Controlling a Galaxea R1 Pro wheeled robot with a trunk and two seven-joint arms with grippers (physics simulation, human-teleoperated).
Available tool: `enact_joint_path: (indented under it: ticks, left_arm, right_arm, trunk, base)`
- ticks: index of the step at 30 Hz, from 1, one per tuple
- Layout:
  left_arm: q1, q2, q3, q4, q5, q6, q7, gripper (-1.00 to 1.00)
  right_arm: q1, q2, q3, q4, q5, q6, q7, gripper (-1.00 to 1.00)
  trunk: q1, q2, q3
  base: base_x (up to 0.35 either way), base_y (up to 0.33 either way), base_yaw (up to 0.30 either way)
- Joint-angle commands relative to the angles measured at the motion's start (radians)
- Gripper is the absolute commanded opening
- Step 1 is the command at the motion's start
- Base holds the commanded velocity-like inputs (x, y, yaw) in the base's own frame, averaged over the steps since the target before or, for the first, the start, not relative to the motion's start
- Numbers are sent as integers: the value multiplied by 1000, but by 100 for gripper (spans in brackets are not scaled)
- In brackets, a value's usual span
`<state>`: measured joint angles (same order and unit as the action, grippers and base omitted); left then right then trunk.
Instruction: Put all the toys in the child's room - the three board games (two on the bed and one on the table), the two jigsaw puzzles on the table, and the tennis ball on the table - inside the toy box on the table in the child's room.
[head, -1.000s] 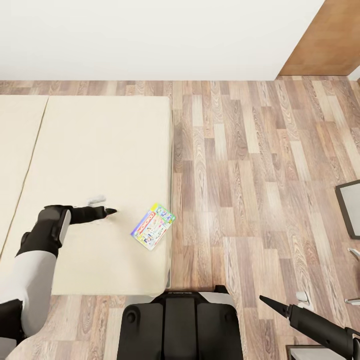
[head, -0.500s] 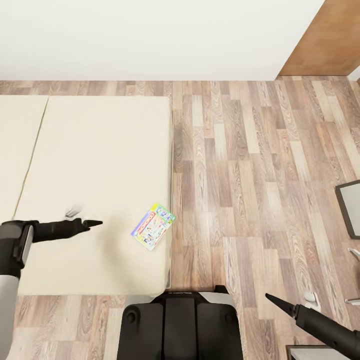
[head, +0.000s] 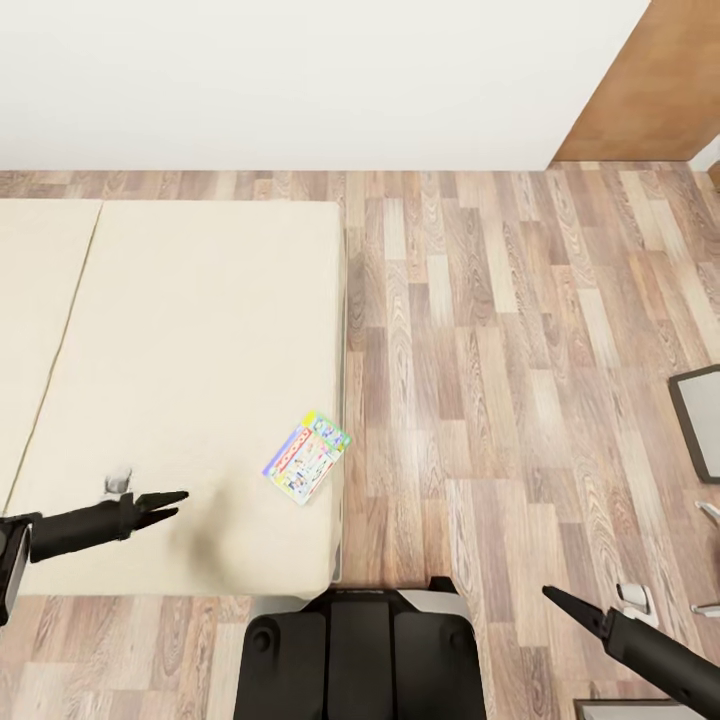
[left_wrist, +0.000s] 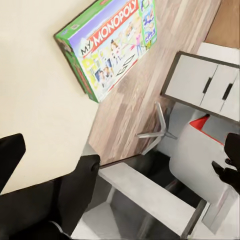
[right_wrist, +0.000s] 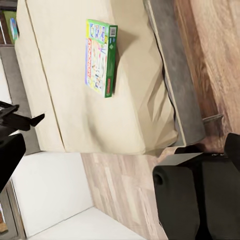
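Head view, bed: a cream mattress (head: 190, 330) fills the left half, its right edge meeting the wood plank floor (head: 500, 350); a white wall runs behind it.
Head view, board game: one colourful board game box (head: 307, 455) lies flat on the bed near the mattress's right edge, turned at a slant.
Head view, left gripper: the left gripper (head: 160, 500) hangs over the bed well to the left of the box, tips pointing toward it, touching nothing; the fingers look spread open and hold nothing.
Head view, right gripper: the right gripper (head: 560, 600) is low over the floor on the right, well apart from the bed; its dark tip tapers to a point, and I cannot tell whether the fingers are spread.
Head view, base: the robot's dark base (head: 360, 655) sits just off the foot of the bed.

Left wrist view, board game: the box, lettered "MY MONOPOLY" (left_wrist: 107, 47), rests on the cream surface beside the floor.
Left wrist view, fingers: two dark fingers are close to the lens, nothing between them.

Right wrist view, board game: the green-edged box (right_wrist: 101, 57) lies on the mattress, near its edge.
Right wrist view, left gripper: its tip (right_wrist: 27, 120) points over the bed, apart from the box.
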<state>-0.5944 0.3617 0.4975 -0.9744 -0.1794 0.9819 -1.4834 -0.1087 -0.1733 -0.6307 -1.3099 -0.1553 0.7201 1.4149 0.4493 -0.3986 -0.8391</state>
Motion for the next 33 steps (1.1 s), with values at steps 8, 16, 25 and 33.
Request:
enact_joint_path:
  ticks: [8, 16, 25, 33]
  left_arm:
    - [111, 1, 206, -41, -8, -61, -87, 100]
    - [132, -4, 288, -87, -2, -73, -87, 100]
    - [134, -8, 294, -99, -2, -79, -87, 100]
    - [134, -7, 296, -101, -2, -81, -87, 100]
  right_arm:
    - [0, 2, -2, 0, -3, -23, 10, 100]
    - [0, 8, -2, -1, -3, -31, 9, 100]
    - [0, 10, -2, -2, -3, -31, 10, 100]
    - [0, 13, -1, -2, -3, -31, 9, 100]
  trunk:
    - [1, -1, 12]
    - [1, -1, 25]
    - [1, -1, 40]
    - [1, -1, 53]
  base:
    - [0, 0, 0]
    - [0, 0, 0]
    - [0, 0, 0]
    - [0, 0, 0]
